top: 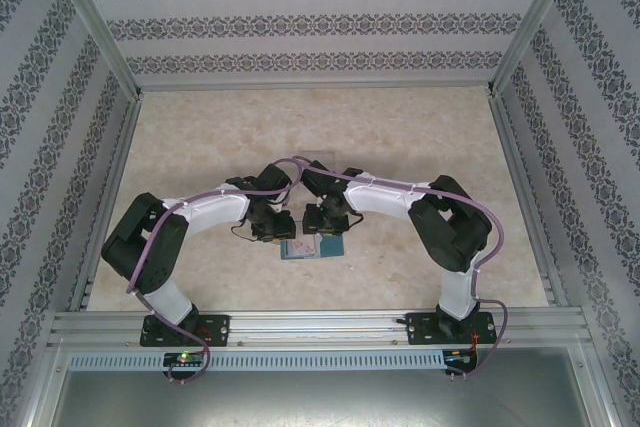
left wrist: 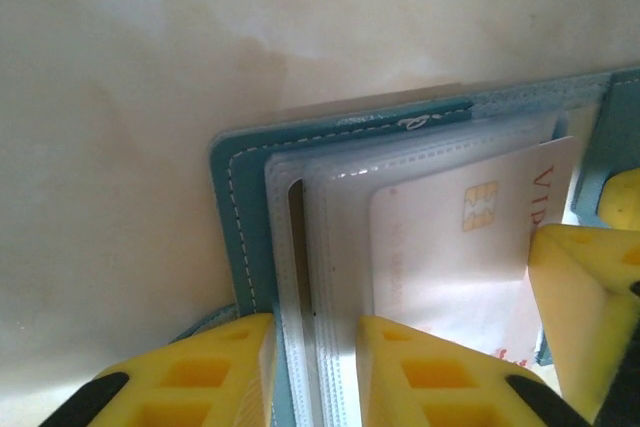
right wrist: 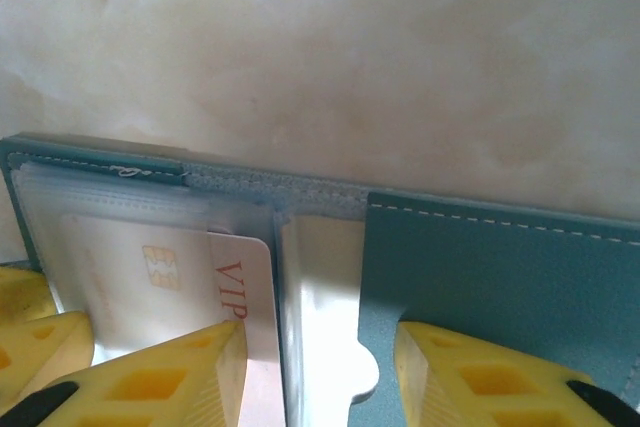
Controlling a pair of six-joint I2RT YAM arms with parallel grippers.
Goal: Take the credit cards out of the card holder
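The card holder [top: 312,248] lies open on the desk [top: 400,137], a VIP credit card [right wrist: 245,277] poking from its clear sleeve [left wrist: 340,207]. It looks best to pin the holder flat and slide the card out along its sleeve. The left end effector [left wrist: 315,347], part-spread, straddles the holder's sleeve edges; the right end effector [right wrist: 320,347], spread wider, touches the card and the teal flap [right wrist: 500,267].

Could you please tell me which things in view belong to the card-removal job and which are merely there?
Belongs to the job:
- card holder, lying open
- credit card, tucked inside it
- left gripper and right gripper, both open over the holder

Merely there:
- table
- patterned walls
- metal frame
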